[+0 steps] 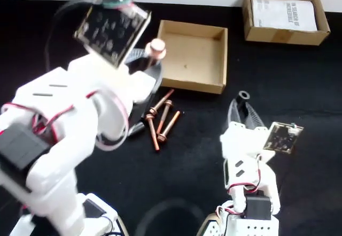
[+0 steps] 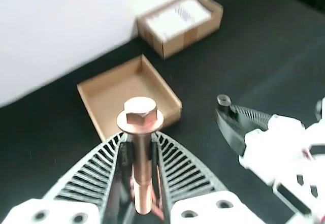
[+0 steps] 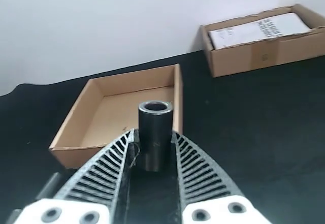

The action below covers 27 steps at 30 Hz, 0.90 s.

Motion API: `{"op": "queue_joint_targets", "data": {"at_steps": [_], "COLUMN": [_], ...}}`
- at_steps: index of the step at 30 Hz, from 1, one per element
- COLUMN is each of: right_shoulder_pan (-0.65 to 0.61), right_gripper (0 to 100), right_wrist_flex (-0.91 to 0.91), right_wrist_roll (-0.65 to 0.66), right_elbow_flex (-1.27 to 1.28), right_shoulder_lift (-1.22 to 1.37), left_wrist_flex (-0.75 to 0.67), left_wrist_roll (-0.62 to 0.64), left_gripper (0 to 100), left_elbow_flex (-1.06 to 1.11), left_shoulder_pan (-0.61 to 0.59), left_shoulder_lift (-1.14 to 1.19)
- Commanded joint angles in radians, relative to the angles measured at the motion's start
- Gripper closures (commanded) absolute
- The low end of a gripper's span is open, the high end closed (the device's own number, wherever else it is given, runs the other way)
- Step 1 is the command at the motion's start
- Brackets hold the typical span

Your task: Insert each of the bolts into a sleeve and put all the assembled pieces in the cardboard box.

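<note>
The left gripper (image 2: 139, 138) is clamped on a copper bolt (image 2: 139, 116). The bolt's flanged hexagonal head sticks out past the fingertips, and it is held above the black worktop (image 1: 299, 86), just left of the cardboard box (image 1: 189, 84). Nearer and to the right, the right gripper (image 3: 154, 135) grips a short dark sleeve (image 3: 155, 127) with its open bore facing up. The cardboard box is shallow and open-topped, showing its brown floor. Four loose bolts (image 1: 160, 122), copper and long-shanked, lie clustered on the worktop just in front of it. At the far right, a second box (image 1: 283, 36) holds a white printed sheet (image 1: 283, 12).
</note>
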Motion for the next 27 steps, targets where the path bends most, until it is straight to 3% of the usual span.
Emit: {"op": "queue_joint_targets", "data": {"at_steps": [1, 7, 18, 27], "right_shoulder_pan": [-0.058, -0.176, -0.260, -0.260], "right_gripper": [99.1, 99.1, 99.1, 99.1], "right_wrist_flex": [-0.018, -0.018, -0.018, -0.018], "right_wrist_roll": [-0.006, -0.006, -0.006, -0.006], "right_elbow_flex": [-0.062, -0.062, -0.054, -0.053], "right_shoulder_lift": [-0.018, -0.018, -0.018, -0.018], "left_wrist_flex": [-0.008, -0.143, -0.822, -1.126], "left_wrist_roll": [0.005, 0.006, 0.008, 0.008], "left_gripper": [99, 99, 99, 99], "left_elbow_flex": [0.193, 0.441, 0.855, 1.101], "left_shoulder_pan": [-0.004, -0.002, 0.015, 0.137], "left_shoulder_lift": [-0.113, -0.134, -0.134, -0.133]}}
